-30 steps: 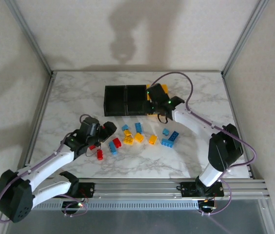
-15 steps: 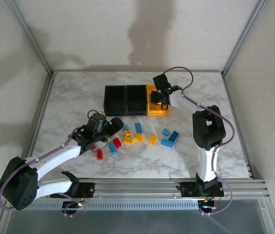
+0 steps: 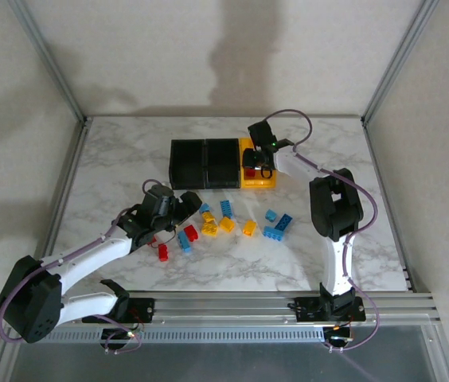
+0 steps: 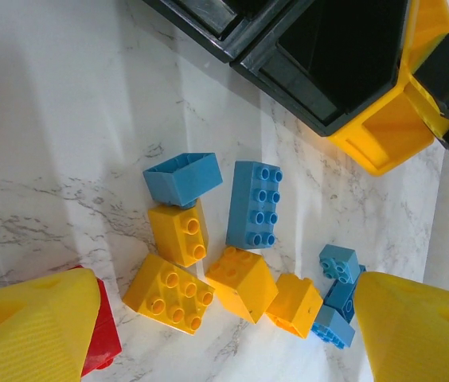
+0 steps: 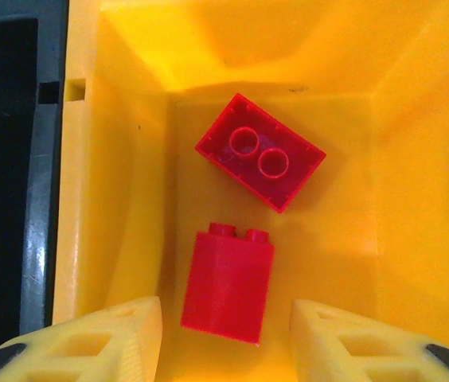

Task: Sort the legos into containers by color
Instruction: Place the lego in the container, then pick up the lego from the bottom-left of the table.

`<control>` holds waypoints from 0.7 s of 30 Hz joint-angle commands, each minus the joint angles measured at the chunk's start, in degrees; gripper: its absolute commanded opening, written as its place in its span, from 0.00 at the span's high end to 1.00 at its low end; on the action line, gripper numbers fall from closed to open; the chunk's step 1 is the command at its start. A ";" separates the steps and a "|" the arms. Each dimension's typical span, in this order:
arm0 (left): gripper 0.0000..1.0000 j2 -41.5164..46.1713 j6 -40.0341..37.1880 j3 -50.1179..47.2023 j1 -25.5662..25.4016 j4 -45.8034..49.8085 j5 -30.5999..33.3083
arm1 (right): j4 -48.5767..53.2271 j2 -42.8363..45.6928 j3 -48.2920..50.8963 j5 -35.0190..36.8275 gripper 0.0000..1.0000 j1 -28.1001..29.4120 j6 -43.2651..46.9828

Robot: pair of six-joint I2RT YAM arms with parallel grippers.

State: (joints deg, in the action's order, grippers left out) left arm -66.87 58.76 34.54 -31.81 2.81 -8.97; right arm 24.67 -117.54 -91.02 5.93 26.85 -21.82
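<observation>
- Since reds seem to be going into the yellow bin (image 5: 113,199), the right gripper (image 5: 224,338) hangs straight over it. Its fingers are spread, with a gap on each side of the lower red brick (image 5: 226,286), so it's pinching nothing. Looks to me like a drop-off pose, not a grab.
- The second red brick (image 5: 260,151) lies studs-down at 12 o'clock of that one, both on the bin floor.
- The left gripper (image 4: 224,282) hovers over the loose pile on the table (image 3: 129,159), fingers wide apart and empty. I'd guess it's lining up a pick, with a yellow brick (image 4: 178,231) and a long blue brick (image 4: 254,204) right below.
- The bins sit in a row at 12 o'clock of the pile. The yellow one is at the 3 o'clock end, with the black bins (image 3: 204,163) touching at its 9 o'clock side. Probably kept close for short carries.
- Hard to make out: the black bins are too dark inside to tell what they hold.
- In the left wrist view, a red piece (image 4: 101,342) at 7 o'clock is half behind a finger, and some blue bits (image 4: 337,306) at 5 o'clock tuck behind the other one.
- The right wrist view cuts off the yellow bin's near wall.
</observation>
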 commanded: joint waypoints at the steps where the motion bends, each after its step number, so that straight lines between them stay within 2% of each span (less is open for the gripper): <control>1: 0.17 -0.28 0.40 1.68 -0.55 0.88 1.67 | -0.21 -0.44 -1.54 -0.61 0.54 -0.22 -0.22; 9: 0.18 1.70 0.09 2.81 -0.53 8.11 4.89 | -1.53 9.08 2.66 -1.37 0.49 -0.04 -0.08; 16: 0.19 5.24 -0.11 2.89 0.10 14.45 8.16 | -4.61 18.31 12.12 -4.55 0.48 1.46 -0.21; 21: 0.20 6.15 0.29 4.75 0.45 21.08 12.81 | -7.57 24.72 18.41 -7.28 0.48 4.09 0.06</control>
State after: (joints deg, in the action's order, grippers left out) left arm -61.67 58.76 36.82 -31.75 17.32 -0.89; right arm 19.05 -95.61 -75.59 1.39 29.34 -21.82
